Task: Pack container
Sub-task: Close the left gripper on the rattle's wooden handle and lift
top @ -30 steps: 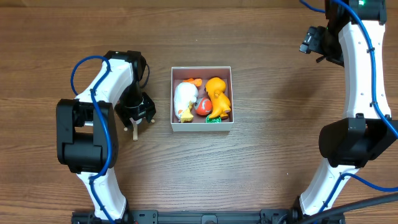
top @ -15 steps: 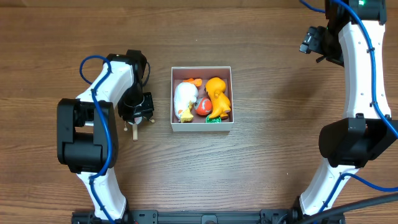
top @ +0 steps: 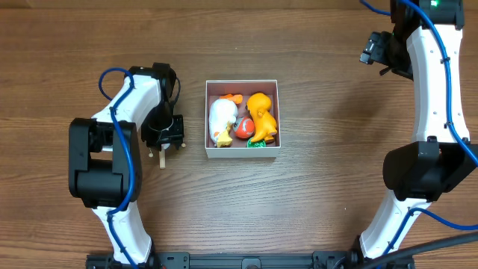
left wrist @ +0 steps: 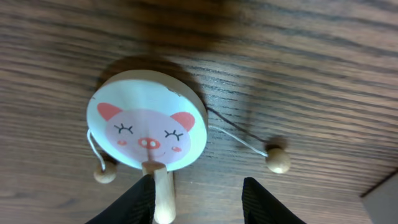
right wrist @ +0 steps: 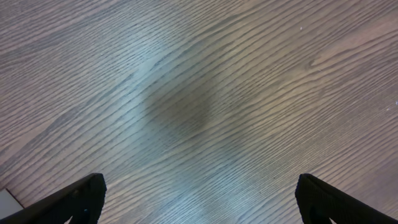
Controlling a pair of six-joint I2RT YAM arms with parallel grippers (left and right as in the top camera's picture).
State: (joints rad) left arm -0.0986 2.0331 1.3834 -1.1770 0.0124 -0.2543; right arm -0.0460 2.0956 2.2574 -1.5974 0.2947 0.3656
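Observation:
The container (top: 242, 81), a white-walled square box, sits mid-table and holds a white duck (top: 222, 119), an orange toy (top: 261, 112) and small red and green pieces. Left of it lies a pig-faced wooden rattle drum (left wrist: 146, 127) with two beads on strings. My left gripper (top: 164, 138) hangs over it, pointing down and open (left wrist: 199, 186). The drum's wooden handle (left wrist: 164, 196) rests against the left finger, and the right finger stands well apart from it. My right gripper (right wrist: 199, 186) is wide open over bare wood at the far right (top: 381, 52).
One bead (left wrist: 278, 161) lies to the right of the drum on its string, the other (left wrist: 104, 173) at the lower left. A corner of the box (left wrist: 382, 205) shows at the left wrist view's lower right edge.
The left gripper's jaws have narrowed a little and the arm has shifted slightly over the drum. The right arm has not moved.

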